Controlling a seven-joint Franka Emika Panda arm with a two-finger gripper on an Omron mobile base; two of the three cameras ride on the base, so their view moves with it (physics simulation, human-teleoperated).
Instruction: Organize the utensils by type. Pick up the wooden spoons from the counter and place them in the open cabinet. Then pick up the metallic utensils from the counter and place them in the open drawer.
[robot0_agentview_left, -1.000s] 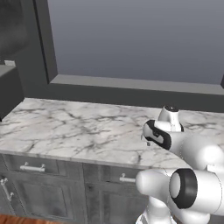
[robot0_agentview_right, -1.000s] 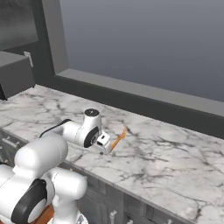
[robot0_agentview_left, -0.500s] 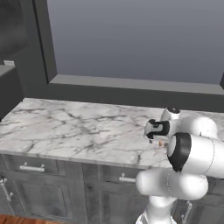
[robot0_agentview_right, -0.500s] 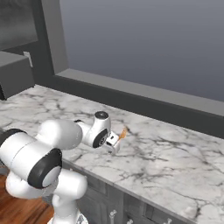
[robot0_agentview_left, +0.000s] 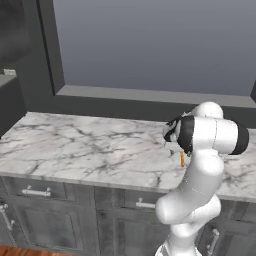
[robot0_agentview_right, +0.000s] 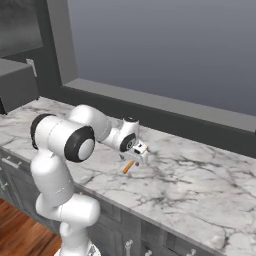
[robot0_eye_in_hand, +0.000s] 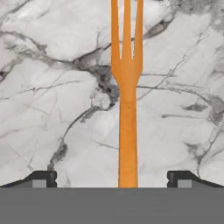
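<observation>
An orange fork (robot0_eye_in_hand: 127, 100), one of the metallic utensils, lies flat on the white marble counter (robot0_eye_in_hand: 52, 109), tines pointing away from the hand. My gripper (robot0_eye_in_hand: 114, 180) hovers directly over its handle, jaws open wide, with one dark fingertip (robot0_eye_in_hand: 41, 178) on each side and both clear of it. From the right base view the gripper (robot0_agentview_right: 138, 153) points down at the counter (robot0_agentview_right: 200, 185), and the orange handle (robot0_agentview_right: 129, 166) sticks out beneath it. In the left base view the arm covers most of the hand, and a short orange piece of the fork (robot0_agentview_left: 182, 159) shows below it.
A dark-framed window ledge (robot0_agentview_left: 150, 95) runs behind the counter (robot0_agentview_left: 75, 150). Dark drawer fronts with short silver handles (robot0_agentview_left: 36, 191) sit under the counter's front edge. A dark block (robot0_agentview_right: 17, 85) stands at the far left end.
The arm has swung round and its elbow has risen, carrying the hand a little right until it stands over the orange fork. The jaws stayed open; the fork has not moved.
</observation>
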